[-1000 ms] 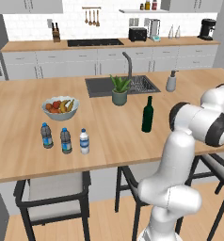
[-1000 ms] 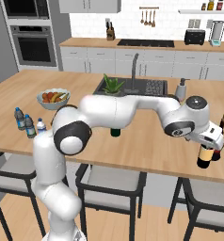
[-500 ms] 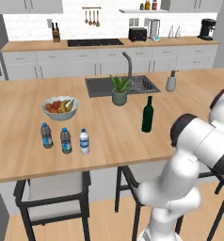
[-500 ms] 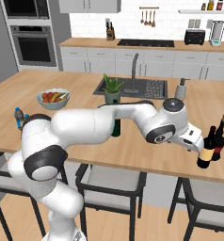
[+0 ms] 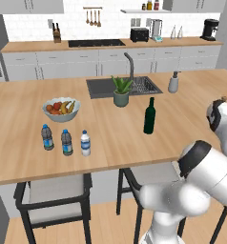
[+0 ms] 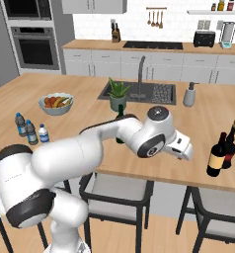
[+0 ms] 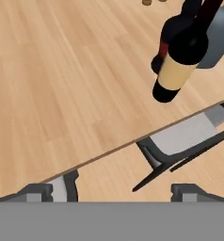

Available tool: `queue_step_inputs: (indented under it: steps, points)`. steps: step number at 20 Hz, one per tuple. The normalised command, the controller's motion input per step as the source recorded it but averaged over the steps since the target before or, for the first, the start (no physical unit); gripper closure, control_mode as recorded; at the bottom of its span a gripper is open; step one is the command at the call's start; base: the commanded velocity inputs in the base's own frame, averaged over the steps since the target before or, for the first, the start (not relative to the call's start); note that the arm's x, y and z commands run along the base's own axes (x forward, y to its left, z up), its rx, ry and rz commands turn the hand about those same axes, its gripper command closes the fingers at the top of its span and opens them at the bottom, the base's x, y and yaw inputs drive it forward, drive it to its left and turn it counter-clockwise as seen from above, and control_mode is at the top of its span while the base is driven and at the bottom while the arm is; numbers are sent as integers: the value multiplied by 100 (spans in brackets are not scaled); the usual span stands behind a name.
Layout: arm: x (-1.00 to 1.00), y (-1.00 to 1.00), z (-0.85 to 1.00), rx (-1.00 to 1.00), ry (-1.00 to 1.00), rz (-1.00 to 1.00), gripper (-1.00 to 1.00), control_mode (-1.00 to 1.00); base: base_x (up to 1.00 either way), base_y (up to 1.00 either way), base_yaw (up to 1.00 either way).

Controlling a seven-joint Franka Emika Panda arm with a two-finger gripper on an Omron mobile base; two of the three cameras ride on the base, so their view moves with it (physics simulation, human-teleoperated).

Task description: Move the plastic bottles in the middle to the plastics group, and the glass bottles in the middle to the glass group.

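Gripper (image 6: 185,149) low over the front edge of the wooden counter (image 6: 90,106), near its right end, jaws spread wide with nothing between them. Fingertips (image 7: 48,192) just visible at the bottom of the hand view, far apart, pointing at the counter lip and a grey stool seat (image 7: 189,134) below.

Brown bottle with yellow label (image 6: 217,155) upright to the right of the gripper, apart from it, just beside the dark reddish-brown bottle (image 6: 230,145); whether these 2 touch cannot be told. Same yellow-labelled bottle (image 7: 180,55) at the upper right of the hand view.

Dark green wine bottle (image 5: 149,116) upright mid-counter, in front of the potted plant (image 5: 120,91) and the sink (image 5: 105,87).

White water bottle (image 5: 85,143) at the left, just beside the 2 dark, blue-capped water bottles (image 5: 66,142), all 3 in a row in front of the fruit bowl (image 5: 61,109).
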Motion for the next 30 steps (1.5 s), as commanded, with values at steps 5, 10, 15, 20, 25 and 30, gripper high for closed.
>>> queue_step_inputs:
  steps: [5, 10, 15, 20, 25, 30]
  points:
    - [-3, 58, 1, 0, 0, 5, -100, -100, 0, 0, 0]
    - [0, 72, 30, -1, 1, 10, -100, -100, 0, 0, 0]
    - [0, 70, 51, -1, 1, 22, -100, -100, 0, 0, 0]
    - [0, 68, 37, 0, 0, 27, -100, -100, 0, 0, 0]
    - [2, 71, 22, -1, 1, 32, -100, -100, 0, 0, 0]
    - [14, 57, 9, -15, 11, 5, -100, -100, 0, 0, 0]
